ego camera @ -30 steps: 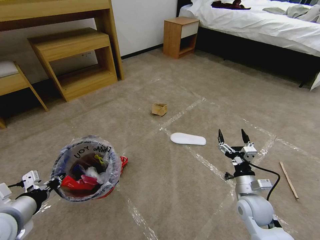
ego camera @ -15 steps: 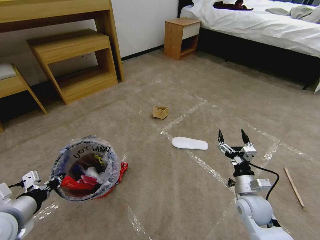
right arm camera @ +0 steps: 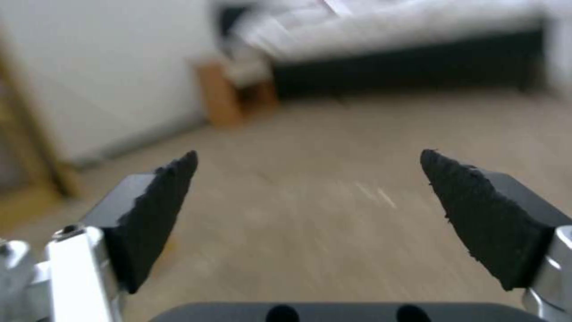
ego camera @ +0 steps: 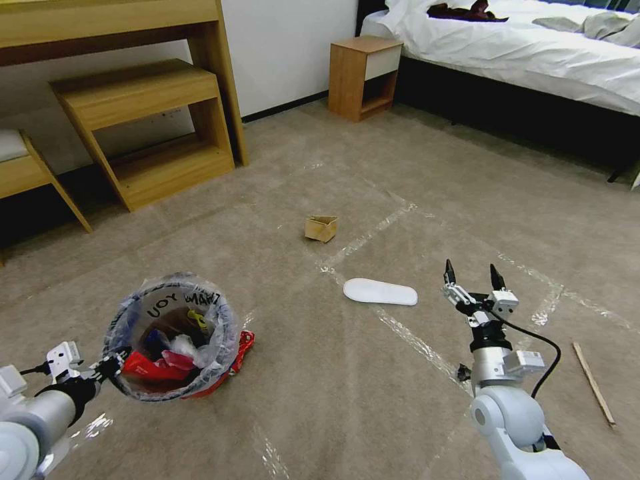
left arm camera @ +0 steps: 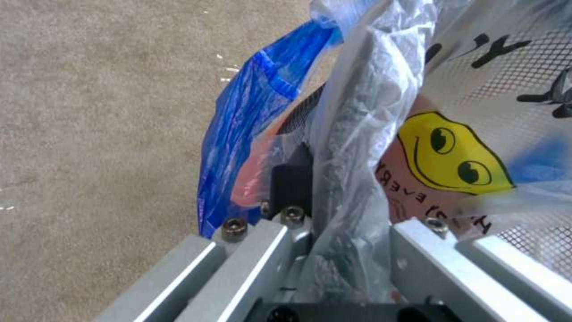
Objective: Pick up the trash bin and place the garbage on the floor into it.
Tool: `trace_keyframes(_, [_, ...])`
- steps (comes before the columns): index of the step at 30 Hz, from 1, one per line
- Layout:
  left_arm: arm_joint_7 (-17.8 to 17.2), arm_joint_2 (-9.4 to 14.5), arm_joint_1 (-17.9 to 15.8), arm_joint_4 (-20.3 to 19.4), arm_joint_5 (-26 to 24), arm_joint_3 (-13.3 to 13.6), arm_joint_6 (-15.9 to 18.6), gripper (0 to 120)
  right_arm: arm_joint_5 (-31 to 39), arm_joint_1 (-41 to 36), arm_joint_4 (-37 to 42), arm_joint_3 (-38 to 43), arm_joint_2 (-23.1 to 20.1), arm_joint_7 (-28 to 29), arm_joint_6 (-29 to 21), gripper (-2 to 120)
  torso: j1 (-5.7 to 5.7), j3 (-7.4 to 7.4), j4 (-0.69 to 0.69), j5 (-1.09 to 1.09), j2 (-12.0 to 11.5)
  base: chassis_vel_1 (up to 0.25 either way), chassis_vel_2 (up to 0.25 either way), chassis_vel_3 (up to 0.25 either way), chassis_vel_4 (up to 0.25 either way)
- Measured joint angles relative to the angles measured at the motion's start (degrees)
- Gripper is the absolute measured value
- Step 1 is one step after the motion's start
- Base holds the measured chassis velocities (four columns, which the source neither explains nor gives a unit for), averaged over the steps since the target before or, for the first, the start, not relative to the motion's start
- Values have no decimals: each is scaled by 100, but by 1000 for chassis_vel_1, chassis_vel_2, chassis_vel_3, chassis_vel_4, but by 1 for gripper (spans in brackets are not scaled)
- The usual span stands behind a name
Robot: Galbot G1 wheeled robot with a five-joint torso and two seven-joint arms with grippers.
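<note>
The trash bin (ego camera: 172,337), red with a clear lettered bag, hangs low over the floor (ego camera: 347,393) at the near left, with red wrappers and white paper inside. My left gripper (ego camera: 110,365) is shut on its rim; the left wrist view shows the fingers (left arm camera: 291,183) clamping the crinkly bag (left arm camera: 357,112). My right gripper (ego camera: 472,272) is open and holds nothing, raised just right of a flat white slipper (ego camera: 380,292). Its black pads (right arm camera: 156,210) stand wide apart. More garbage lies around: a small cardboard box (ego camera: 321,228) farther off and a wooden stick (ego camera: 593,383) at the right.
A wooden desk with a low shelf unit (ego camera: 150,127) stands at the back left. A nightstand (ego camera: 363,77) and a bed (ego camera: 533,60) close off the back right. Clear tape strips (ego camera: 407,337) cross the carpet.
The whole head view has shifted a little, so the camera has moved. My right gripper sits slightly lower and farther right in the picture. The bin stays held.
</note>
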Motion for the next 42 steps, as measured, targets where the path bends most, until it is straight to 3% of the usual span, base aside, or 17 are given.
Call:
trace_keyframes(2, [5, -5, 3, 4, 3, -1, -2, 0, 286, 17, -3, -7, -38, 652, -599, 89, 0, 0, -1, 1, 0, 0, 0, 0, 0])
trace_keyframes(4, [6, -5, 3, 6, 3, -1, -3, 0, 328, 21, -7, -7, -43, 742, -681, 89, 0, 0, -1, 1, 0, 0, 0, 0, 0])
trace_keyframes(6, [14, -11, 3, 31, 20, -2, -7, 0, 702, 77, -85, 9, -54, 1359, -1230, 93, 0, 0, -1, 1, 0, 0, 0, 0, 0])
trace_keyframes(7, [14, -11, 3, 31, 20, -2, -7, 0, 702, 77, -85, 9, -54, 1359, -1230, 93, 0, 0, -1, 1, 0, 0, 0, 0, 0])
trace_keyframes(10, [19, -18, -26, 54, 38, 16, -14, 0, 2056, 220, -202, 109, -58, 2382, -1929, 99, 0, 0, -1, 1, 0, 0, 0, 0, 0])
trace_keyframes(14, [21, -33, -33, 66, 55, 38, -16, 0, 2637, 267, -415, 250, 13, 2859, -2120, 99, 0, 0, -1, 0, 0, 0, 0, 0, 0])
trace_keyframes(29, [52, -58, 21, 60, 111, 57, -43, 0, 3319, 669, -1587, 119, 367, 3137, -2186, 99, 0, 0, 0, 1, 0, 0, 0, 0, 0])
trace_keyframes(34, [85, -76, 99, 44, 159, 50, -67, 0, 3338, 987, -2163, 5, 512, 2974, -2117, 92, 0, 0, 0, 0, 0, 0, 0, 0, 0])
trace_keyframes(42, [97, -91, 172, -1, 181, 27, -88, 0, 3243, 1217, -2626, -48, 581, 2687, -1964, 92, 0, 0, 0, 0, 0, 0, 0, 0, 0])
